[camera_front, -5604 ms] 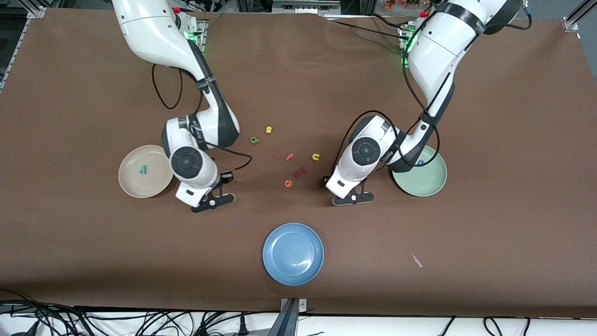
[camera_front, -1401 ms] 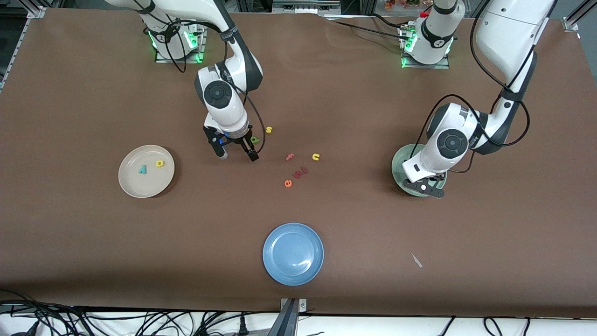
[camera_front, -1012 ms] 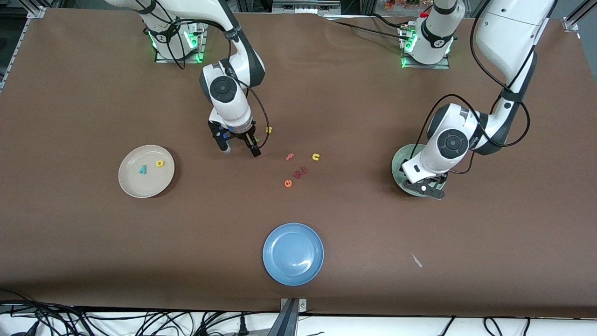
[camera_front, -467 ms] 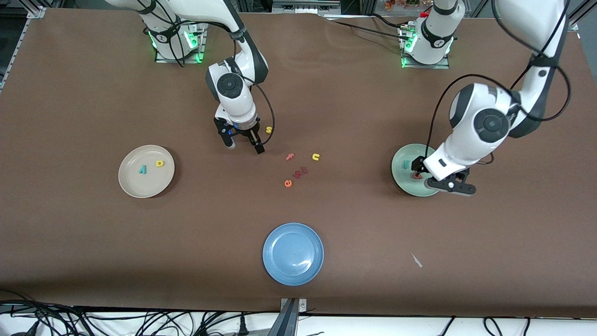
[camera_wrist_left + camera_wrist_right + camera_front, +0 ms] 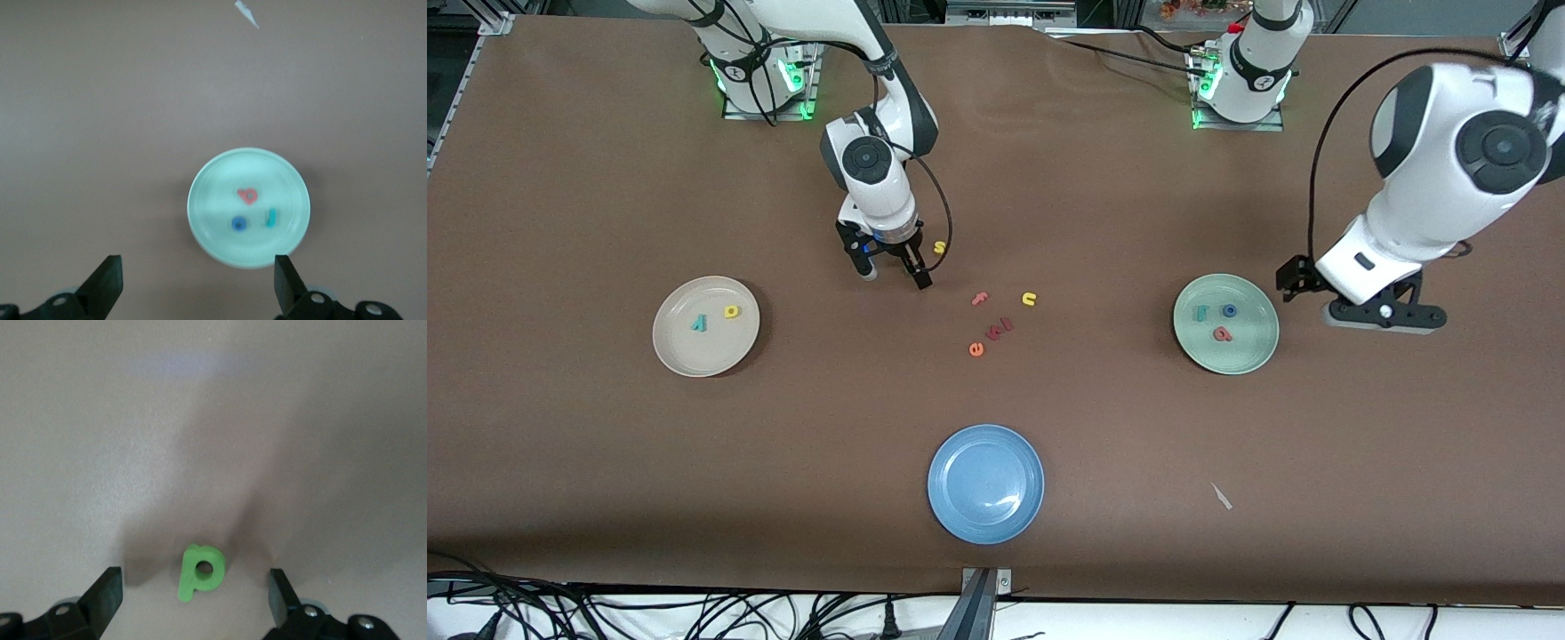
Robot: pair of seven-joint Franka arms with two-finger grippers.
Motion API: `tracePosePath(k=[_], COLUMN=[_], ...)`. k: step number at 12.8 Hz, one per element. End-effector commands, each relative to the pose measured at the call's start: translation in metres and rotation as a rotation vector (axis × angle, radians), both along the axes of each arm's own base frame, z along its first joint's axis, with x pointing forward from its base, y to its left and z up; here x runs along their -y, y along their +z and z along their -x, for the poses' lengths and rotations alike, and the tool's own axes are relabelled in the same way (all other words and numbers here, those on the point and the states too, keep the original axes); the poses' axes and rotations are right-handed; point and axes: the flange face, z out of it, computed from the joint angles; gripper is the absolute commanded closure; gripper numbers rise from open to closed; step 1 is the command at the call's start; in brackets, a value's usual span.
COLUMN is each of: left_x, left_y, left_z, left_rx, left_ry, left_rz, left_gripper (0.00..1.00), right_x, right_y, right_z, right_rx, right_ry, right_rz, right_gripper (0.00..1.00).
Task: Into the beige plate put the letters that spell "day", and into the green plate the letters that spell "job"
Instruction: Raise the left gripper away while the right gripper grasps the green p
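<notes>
Green "d" [image 5: 200,572] (matte foam) between open right hand [image 5: 193,593], left hand [image 5: 197,283] open.

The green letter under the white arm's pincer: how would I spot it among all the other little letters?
Start at the right arm's pincer, down at the table between the beige plate and the loose letters. The green "d" lies on the table between its open fingers. It is the only green loose letter; the yellow "s" lies beside it.

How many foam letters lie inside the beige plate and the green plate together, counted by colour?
Teal letters: 2
Yellow letter: 1
Blue letter: 1
Red letter: 1
Total: 5
</notes>
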Motion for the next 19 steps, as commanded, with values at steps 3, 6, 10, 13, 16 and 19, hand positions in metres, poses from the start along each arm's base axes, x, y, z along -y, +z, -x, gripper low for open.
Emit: tracePosePath(k=[3, 6, 10, 13, 16, 19], left_x=[0.006, -0.006, -0.046, -0.027, -0.036, -0.046], left_y=[0.053, 0.088, 0.133, 0.133, 0.131, 0.117], left_z=[0.007, 0.01, 0.011, 0.036, 0.038, 0.035], left_rx=[-0.038, 0.002, 0.068, 0.056, 0.036, -0.015], left_ry=[-0.001, 0.034, 0.137, 0.052, 0.054, 0.061], left_rz=[0.017, 0.017, 0.171, 0.148, 0.116, 0.108], left_gripper=[0.0, 0.0, 0.0, 0.0, 0.0, 0.0], right_x=[-0.001, -0.001, 0.0, 0.005, 0.009, 0.01], right_y=[0.001, 0.001, 0.001, 0.0, 0.0, 0.0], right_z=[0.006, 0.007, 0.006, 0.002, -0.001, -0.001], right_rx=[0.008, 0.007, 0.006, 0.004, 0.002, 0.001], right_ry=[-0.021, -0.015, -0.012, -0.016, -0.022, -0.023], right_rz=[-0.015, -0.014, -0.013, -0.009, -0.007, -0.006], right_gripper=[0.13, 0.19, 0.19, 0.23, 0.28, 0.34])
